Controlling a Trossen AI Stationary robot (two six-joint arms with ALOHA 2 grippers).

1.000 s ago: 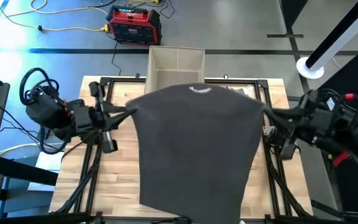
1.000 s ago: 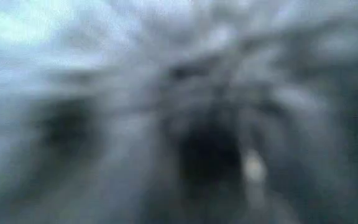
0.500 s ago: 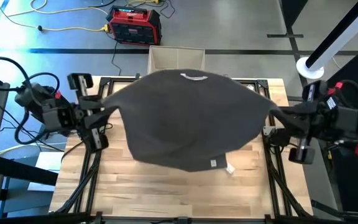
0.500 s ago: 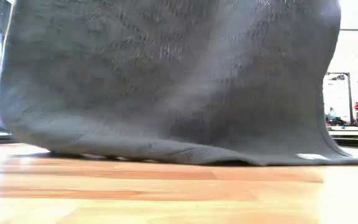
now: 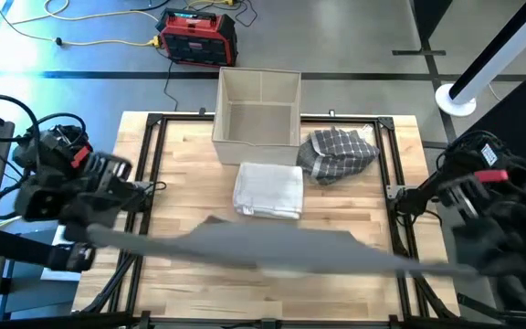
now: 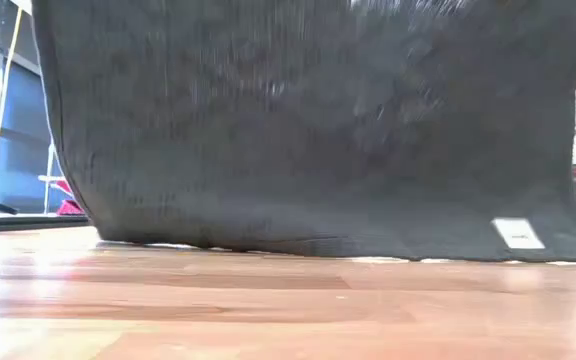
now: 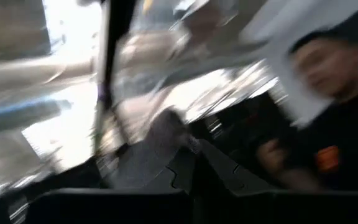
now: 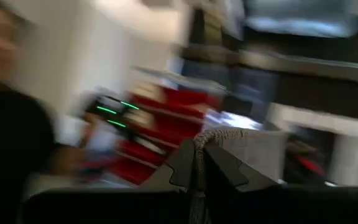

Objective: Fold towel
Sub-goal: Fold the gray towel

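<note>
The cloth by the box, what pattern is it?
Dark and white checks on the cloth; the high view shows it best.

A lab: concrete floor (image 5: 354, 37), yellow cables (image 5: 89, 41), red power unit (image 5: 197, 37), framed wooden table (image 5: 272, 292).

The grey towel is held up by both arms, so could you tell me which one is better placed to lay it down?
Neither: the left gripper and right gripper each pinch a corner of the towel.

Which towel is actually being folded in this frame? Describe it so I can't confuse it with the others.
On the wooden table, look in front of the open box, toward the near edge. The gray towel hangs stretched between the left gripper and right gripper. Unlike the folded white towel and crumpled checked cloth, it is plain dark gray and held.
</note>
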